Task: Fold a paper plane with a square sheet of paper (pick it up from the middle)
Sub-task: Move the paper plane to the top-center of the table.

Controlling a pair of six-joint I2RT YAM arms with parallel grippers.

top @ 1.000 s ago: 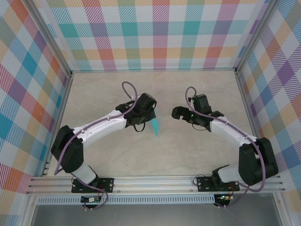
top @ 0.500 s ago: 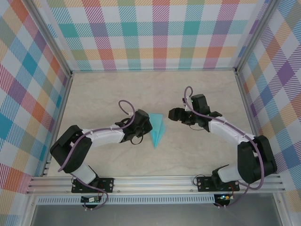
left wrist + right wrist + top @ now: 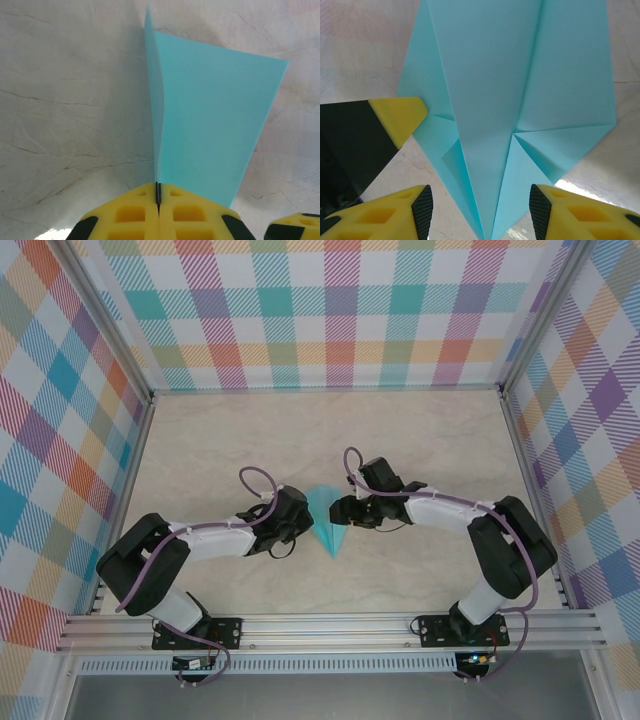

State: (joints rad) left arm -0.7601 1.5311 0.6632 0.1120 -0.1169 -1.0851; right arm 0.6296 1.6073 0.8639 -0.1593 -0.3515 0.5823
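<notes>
From overhead, the pale, marble-veined table [image 3: 250,440] sits boxed in by pastel plaid walls [image 3: 340,310], with a silver rail frame [image 3: 330,625] across the near edge. Right in the middle lies the turquoise paper plane [image 3: 328,522], nose pointing toward the arm bases, with the left gripper [image 3: 306,526] at its left side and the right gripper [image 3: 339,510] at its right. Over to the left wrist: the left gripper [image 3: 158,192] has its yellow fingers [image 3: 135,215] pressed flat together, pinching the paper plane [image 3: 210,125] by a fold that stands upright, while the wing spreads to the right over the cracked-looking table [image 3: 65,100]. Now the right wrist: the right gripper [image 3: 481,210] has its jaws standing apart, straddling the narrow pointed end of the paper plane [image 3: 520,75] without clamping it. The creased folds are sharp, the paper lies low on the table [image 3: 365,45], and a fingertip [image 3: 397,117] of the left gripper comes in at its left edge.
</notes>
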